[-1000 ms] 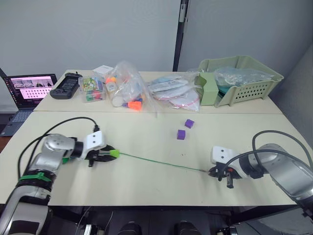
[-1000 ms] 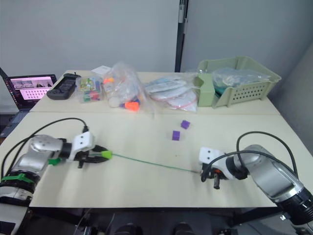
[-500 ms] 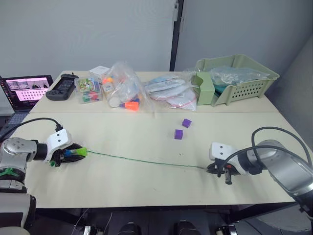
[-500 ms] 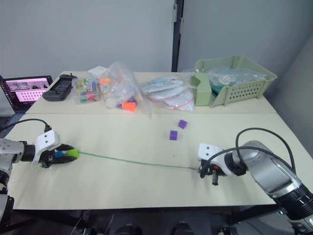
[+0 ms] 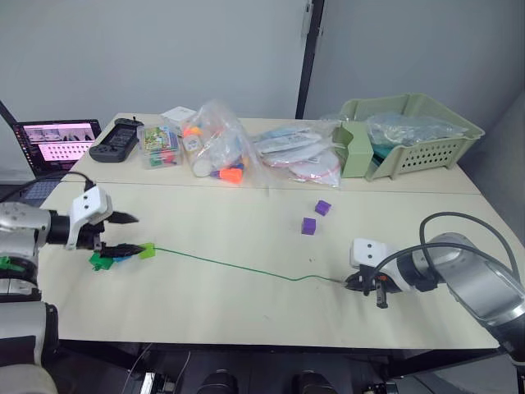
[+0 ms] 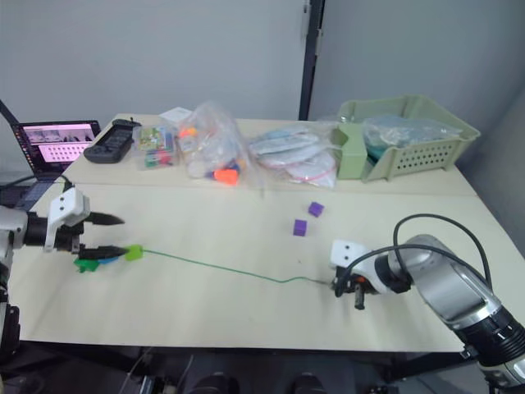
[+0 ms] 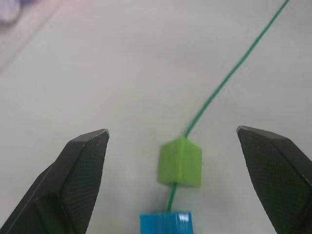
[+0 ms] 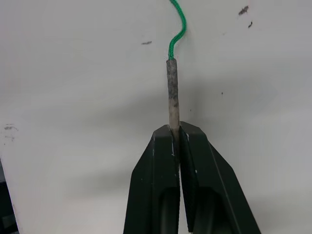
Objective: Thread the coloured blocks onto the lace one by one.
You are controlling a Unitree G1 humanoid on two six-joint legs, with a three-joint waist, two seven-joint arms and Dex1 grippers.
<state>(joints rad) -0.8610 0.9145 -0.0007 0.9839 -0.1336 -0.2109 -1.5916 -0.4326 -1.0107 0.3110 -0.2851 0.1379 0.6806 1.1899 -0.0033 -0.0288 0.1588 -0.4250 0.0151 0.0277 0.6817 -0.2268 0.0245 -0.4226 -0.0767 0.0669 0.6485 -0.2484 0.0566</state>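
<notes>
Lime green block (image 7: 180, 161) and blue block (image 7: 165, 223) threaded on lace (image 5: 246, 268), lying between spread fingers of left gripper (image 7: 178, 180). Tan lace tip (image 8: 172, 92) pinched in closed right gripper (image 8: 176, 134). Two purple blocks (image 5: 316, 217) loose mid-table.

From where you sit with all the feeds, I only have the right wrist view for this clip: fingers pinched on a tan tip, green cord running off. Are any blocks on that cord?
Observer: Yes. A lime green block and a blue block sit on the lace at its far end.
Operator: Is the other gripper holding them?
Observer: No. The left gripper is open, its fingers standing either side of the lime block without touching it.
Operator: Anything left to thread?
Observer: Two purple blocks lie loose on the table, beyond the right gripper.
</notes>
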